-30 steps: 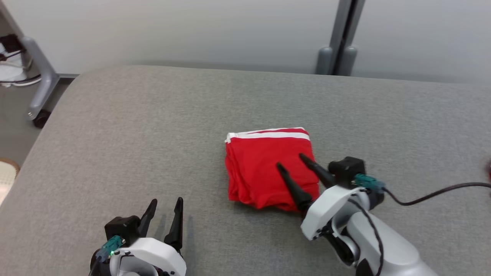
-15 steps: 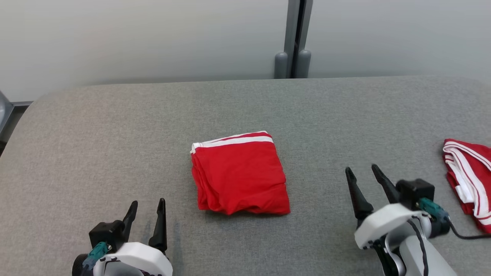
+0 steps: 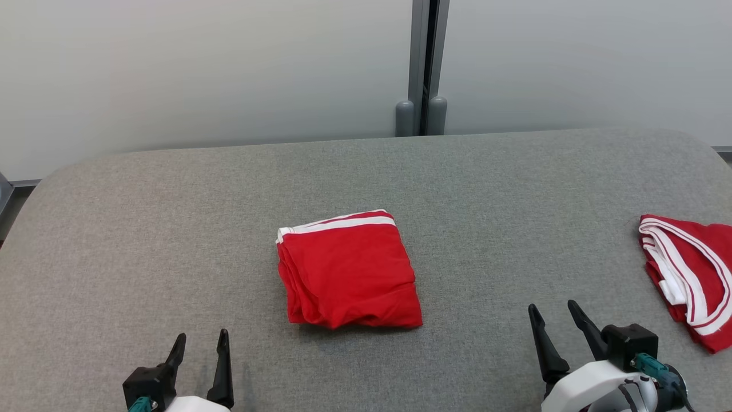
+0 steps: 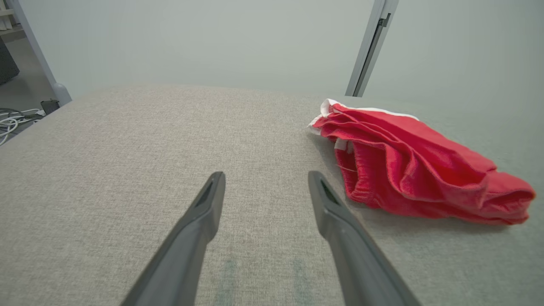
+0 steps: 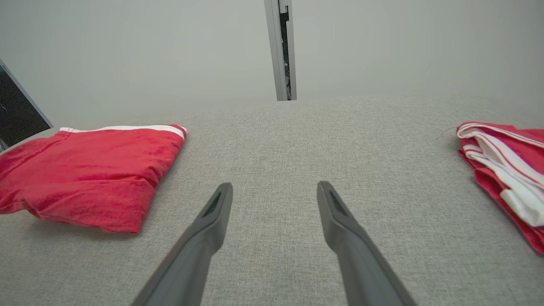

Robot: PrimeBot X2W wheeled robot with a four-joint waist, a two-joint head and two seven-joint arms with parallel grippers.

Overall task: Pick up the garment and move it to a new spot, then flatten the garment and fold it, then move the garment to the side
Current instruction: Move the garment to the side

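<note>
Bright, even, diffuse light falls from above. Beneath the left claw point(image 4: 267, 174), two faint, soft-edged streaks of shadow lie on the grey surface point(image 4: 106, 170), one under each finger. Ahead and to its right, the folded garment point(image 4: 408, 165) casts a thin, soft shadow along its near edge, and its folds read crisply. Both claws' fingers turn soft and blurred toward the bottom edge of their wrist views. Beyond the left claw the post point(image 4: 365, 55) leans, bent by the wide lens. Beyond the right claw point(image 5: 275, 184) the pale wall point(image 5: 127, 51) looks flat and slightly hazy.
</note>
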